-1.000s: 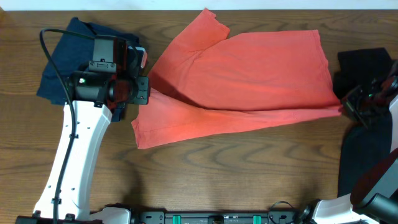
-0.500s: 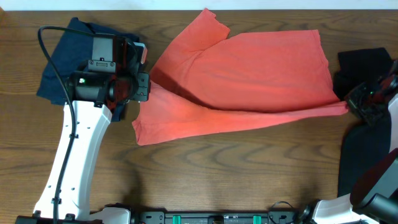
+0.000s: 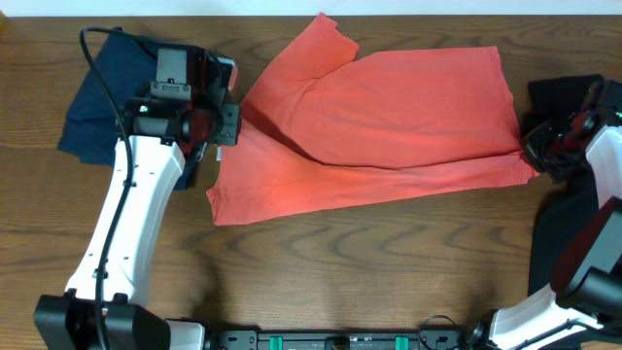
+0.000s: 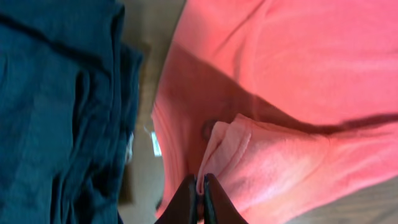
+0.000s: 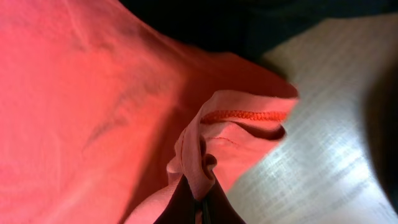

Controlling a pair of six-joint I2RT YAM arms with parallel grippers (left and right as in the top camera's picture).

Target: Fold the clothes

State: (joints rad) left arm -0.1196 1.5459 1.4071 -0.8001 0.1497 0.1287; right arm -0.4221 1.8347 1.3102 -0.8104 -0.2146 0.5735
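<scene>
The coral-red T-shirt [image 3: 389,126] lies spread across the worktop [image 3: 369,282], the left pincer [image 3: 226,124] clamped on cloth at its end beside the navy garment [image 3: 92,107], the right pincer [image 3: 533,156] clamped on its opposite corner near the black garment [image 3: 569,92], seemingly holding it taut for a fold.

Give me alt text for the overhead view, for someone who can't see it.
A coral-red T-shirt lies half-folded across a wooden table, its left edge pinched by the left gripper and its right corner by the right gripper. A navy garment lies at the far left, black garments at the far right.
</scene>
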